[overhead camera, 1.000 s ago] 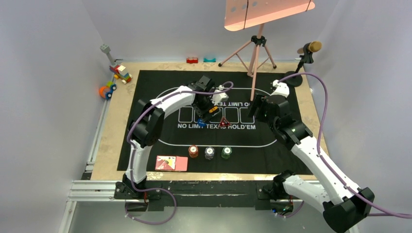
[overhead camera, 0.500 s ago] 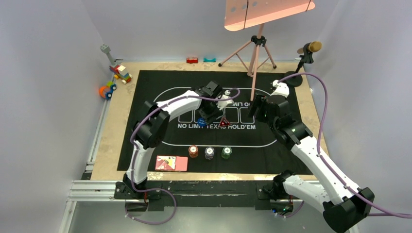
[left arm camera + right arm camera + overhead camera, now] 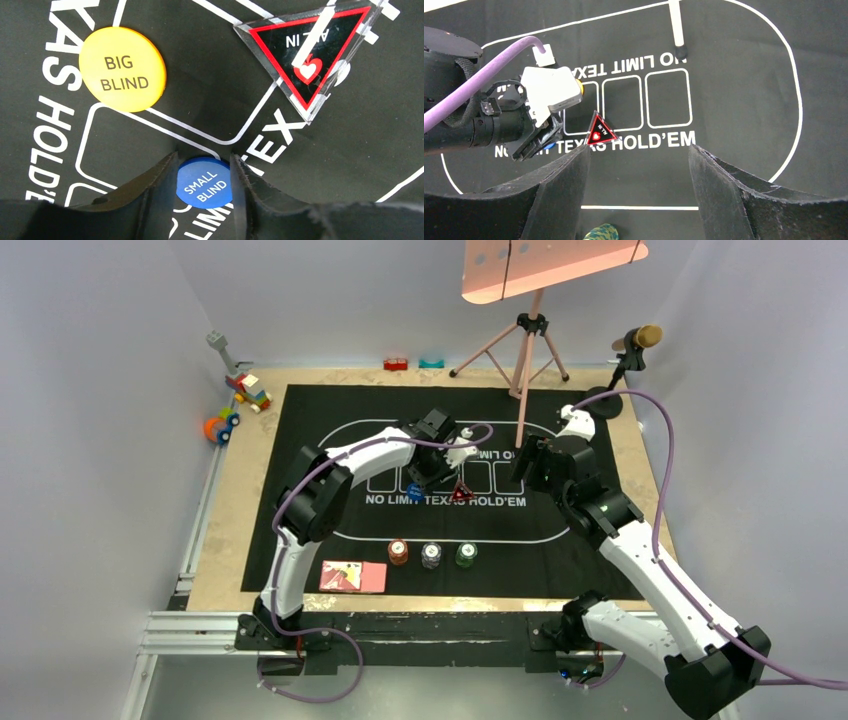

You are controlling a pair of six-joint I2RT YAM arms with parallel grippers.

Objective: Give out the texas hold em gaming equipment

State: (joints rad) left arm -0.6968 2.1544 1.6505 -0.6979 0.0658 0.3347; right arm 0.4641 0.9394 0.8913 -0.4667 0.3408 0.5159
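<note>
In the left wrist view my left gripper is shut on the blue "small blind" button, one finger against each side, down on the black mat. The orange "big blind" button lies apart from it, and the red triangular marker lies further off. From above, the left gripper sits over the blue button, beside the marker. Red, grey and green chip stacks and pink cards lie near the front. My right gripper hangs open and empty above the mat.
A pink tripod stand has one foot on the black mat close to my right arm. A microphone on a stand is at the back right. Toy blocks lie off the mat at the back left.
My left gripper shifted slightly right, came down and closed its jaws on the blue button. The right arm has barely moved.
</note>
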